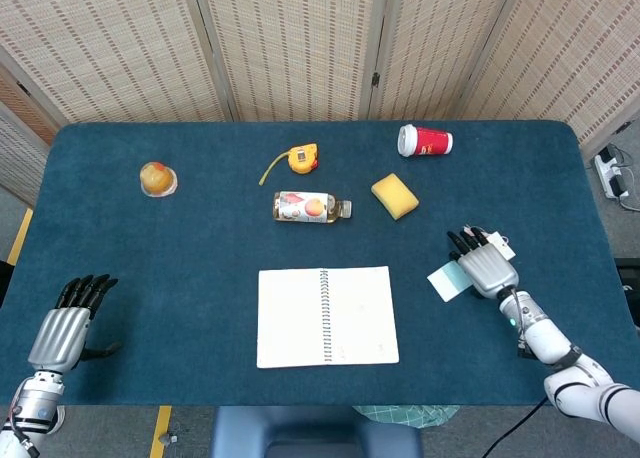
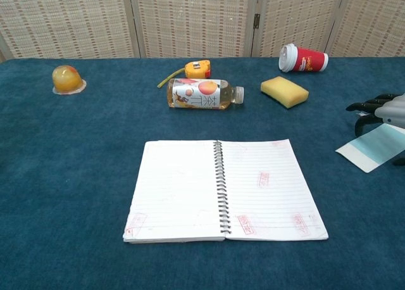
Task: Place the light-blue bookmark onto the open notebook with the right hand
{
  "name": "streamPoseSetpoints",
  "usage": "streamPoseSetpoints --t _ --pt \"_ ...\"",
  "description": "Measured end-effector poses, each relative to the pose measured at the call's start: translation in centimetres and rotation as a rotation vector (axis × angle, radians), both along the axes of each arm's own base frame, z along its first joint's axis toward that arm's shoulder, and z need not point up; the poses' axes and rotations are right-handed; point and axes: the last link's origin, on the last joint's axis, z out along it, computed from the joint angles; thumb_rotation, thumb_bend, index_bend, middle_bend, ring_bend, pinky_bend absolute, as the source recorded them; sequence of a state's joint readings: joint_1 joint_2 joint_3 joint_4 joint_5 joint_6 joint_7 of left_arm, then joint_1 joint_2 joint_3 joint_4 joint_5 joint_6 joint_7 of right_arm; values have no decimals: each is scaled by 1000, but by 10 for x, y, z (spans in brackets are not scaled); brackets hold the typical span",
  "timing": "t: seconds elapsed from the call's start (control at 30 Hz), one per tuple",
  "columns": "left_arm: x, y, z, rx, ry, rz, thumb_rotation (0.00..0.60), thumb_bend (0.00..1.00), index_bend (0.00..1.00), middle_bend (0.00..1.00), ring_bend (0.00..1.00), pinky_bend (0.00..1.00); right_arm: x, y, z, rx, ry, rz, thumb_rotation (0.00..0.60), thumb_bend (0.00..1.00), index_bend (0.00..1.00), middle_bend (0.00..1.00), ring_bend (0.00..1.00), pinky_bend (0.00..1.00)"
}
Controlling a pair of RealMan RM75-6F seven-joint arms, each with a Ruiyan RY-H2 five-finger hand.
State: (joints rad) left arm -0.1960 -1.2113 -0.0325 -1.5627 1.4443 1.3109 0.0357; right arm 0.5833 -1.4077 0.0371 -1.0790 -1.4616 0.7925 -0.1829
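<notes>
Left hand [image 1: 62,333] hovered over the tabletop's [image 1: 200,238] near-left corner, fingers extended and apart, empty, far from the work. Open notebook [image 1: 327,315] lay centre. Light-blue bookmark [image 2: 373,147] lay flat right of it, long axis slanting up-right, partly under the right hand [image 1: 486,265], fingers spread, no grip evident

On the dark blue table [image 1: 200,278] lie a white red-stamped notebook [image 2: 221,189], a light-blue bookmark [image 2: 373,147] with a white end, a yellow sponge [image 1: 394,195], a red white-lidded cup [image 1: 425,140], a yellow tape measure [image 1: 300,158] and an orange-labelled bottle [image 1: 311,207].
</notes>
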Motion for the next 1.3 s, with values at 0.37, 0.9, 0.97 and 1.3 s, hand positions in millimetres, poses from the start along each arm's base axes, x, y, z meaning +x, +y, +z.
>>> streamPoseSetpoints --t 0.37,0.9,0.97,1.3 --pt "0 0 1 0 -6 0 600 136 149 118 22 15 -2 -1 -4 10 13 -16 600 235 305 0 0 0" --pt "-1 1 1 0 -8 3 600 137 149 117 22 15 -1 -3 -7 7 16 -18 600 237 333 0 0 0" --pt "-1 1 1 0 -9 2 600 137 149 118 22 15 0 -4 -7 2 11 -12 600 236 386 2 0 0" --pt "0 0 1 1 -14 -2 600 137 149 118 22 15 4 -3 -4 -27 -32 19 600 238 480 48 31 0"
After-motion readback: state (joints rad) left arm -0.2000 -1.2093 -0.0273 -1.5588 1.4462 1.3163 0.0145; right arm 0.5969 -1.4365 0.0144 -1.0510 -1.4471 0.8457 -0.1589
